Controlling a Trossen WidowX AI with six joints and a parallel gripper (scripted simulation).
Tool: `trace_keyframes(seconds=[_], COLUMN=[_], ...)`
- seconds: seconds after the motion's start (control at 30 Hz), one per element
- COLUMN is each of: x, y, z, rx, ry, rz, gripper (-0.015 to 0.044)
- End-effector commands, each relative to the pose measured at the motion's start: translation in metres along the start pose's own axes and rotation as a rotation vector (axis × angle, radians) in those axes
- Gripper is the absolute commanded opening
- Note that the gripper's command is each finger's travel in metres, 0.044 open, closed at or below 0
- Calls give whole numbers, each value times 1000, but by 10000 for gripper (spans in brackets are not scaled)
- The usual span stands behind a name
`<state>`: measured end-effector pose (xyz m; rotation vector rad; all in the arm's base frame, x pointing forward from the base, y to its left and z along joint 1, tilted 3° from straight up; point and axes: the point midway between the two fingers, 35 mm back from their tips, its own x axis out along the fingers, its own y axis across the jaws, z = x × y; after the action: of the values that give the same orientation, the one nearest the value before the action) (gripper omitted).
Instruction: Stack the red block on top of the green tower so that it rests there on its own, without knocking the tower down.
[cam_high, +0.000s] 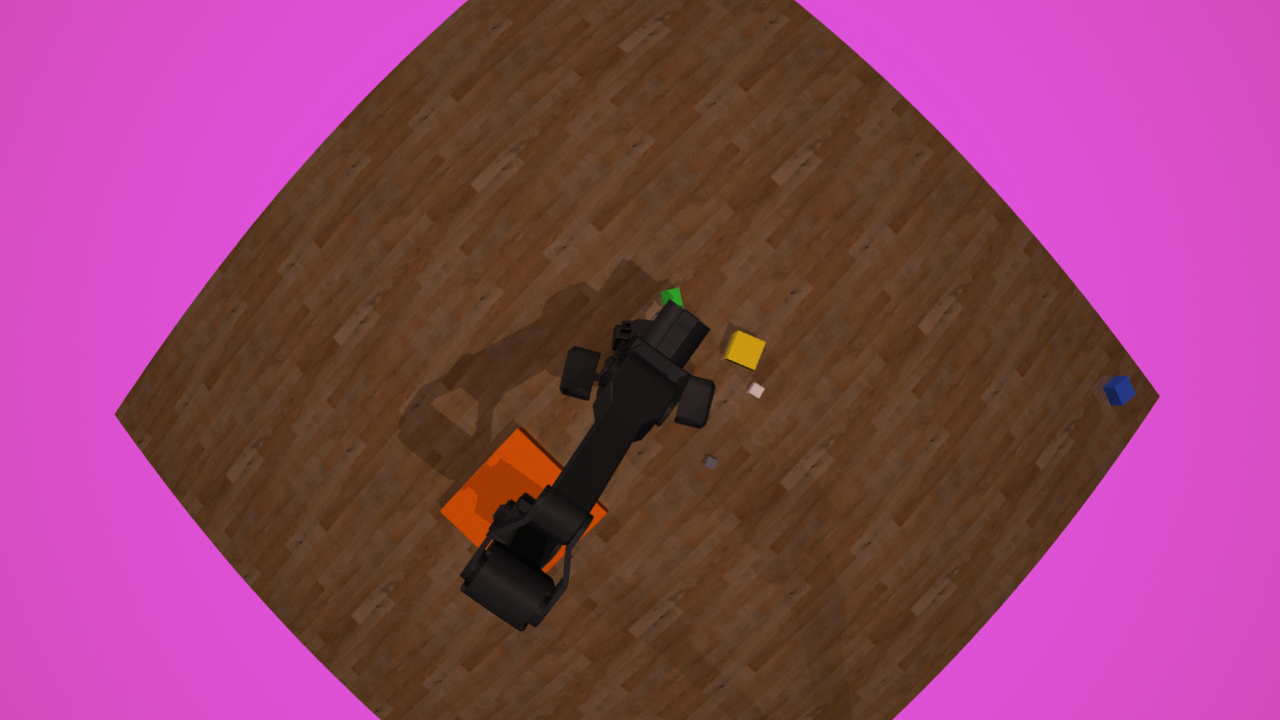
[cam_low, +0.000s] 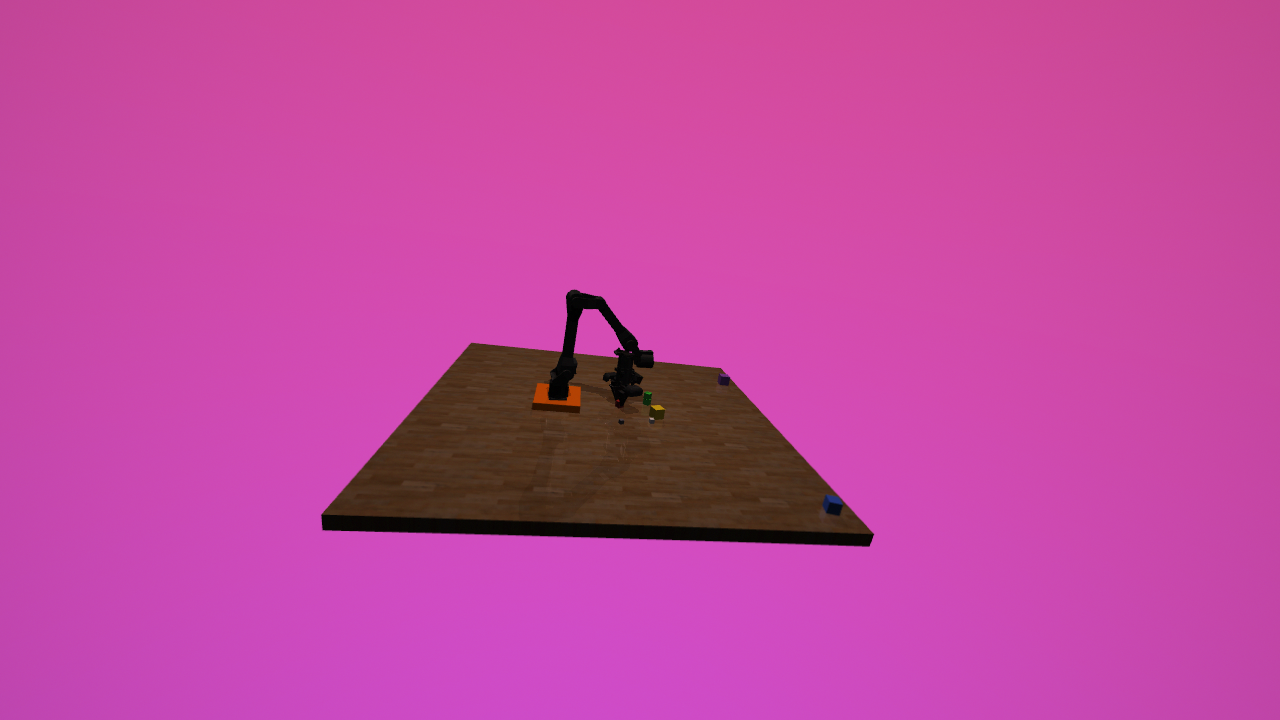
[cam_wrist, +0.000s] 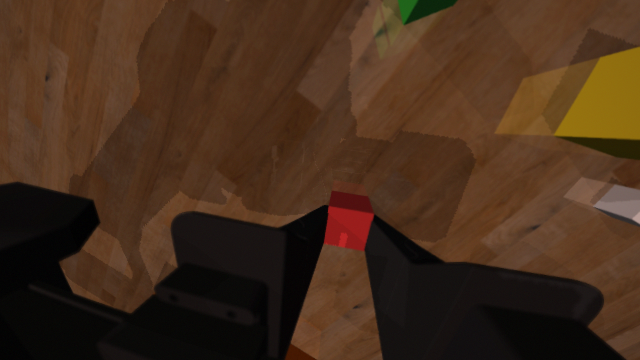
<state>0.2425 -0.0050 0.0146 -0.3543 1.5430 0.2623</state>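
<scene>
The small red block (cam_wrist: 348, 227) sits between my gripper's (cam_wrist: 348, 216) two black fingertips, which touch its left and right sides low over the wooden table. The gripper is shut on it. In the top view the arm's wrist (cam_high: 666, 333) hides the block and the fingers. The green tower (cam_high: 671, 295) (cam_low: 647, 397) (cam_wrist: 420, 7) stands upright just beyond the gripper, apart from it; only its lower corner shows at the wrist view's top edge.
A yellow block (cam_high: 744, 349) (cam_low: 657, 411) (cam_wrist: 600, 105) lies right of the gripper, with a small white block (cam_high: 756, 390) (cam_wrist: 617, 202) near it and a small grey block (cam_high: 709, 462) further back. A blue block (cam_high: 1118, 390) (cam_low: 832, 505) and a purple block (cam_low: 723, 378) sit at table edges. The arm stands on an orange base (cam_high: 487, 488).
</scene>
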Motion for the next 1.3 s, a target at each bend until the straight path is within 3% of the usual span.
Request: trace_keyframes(seconds=[0.0, 0.77, 1.27], x=[-5, -113, -122], y=[0, -1, -7], z=[0, 0, 23], rx=[-3, -3, -2], ry=[-2, -2, -4], rz=[5, 5, 5], gripper=[0, 0, 0])
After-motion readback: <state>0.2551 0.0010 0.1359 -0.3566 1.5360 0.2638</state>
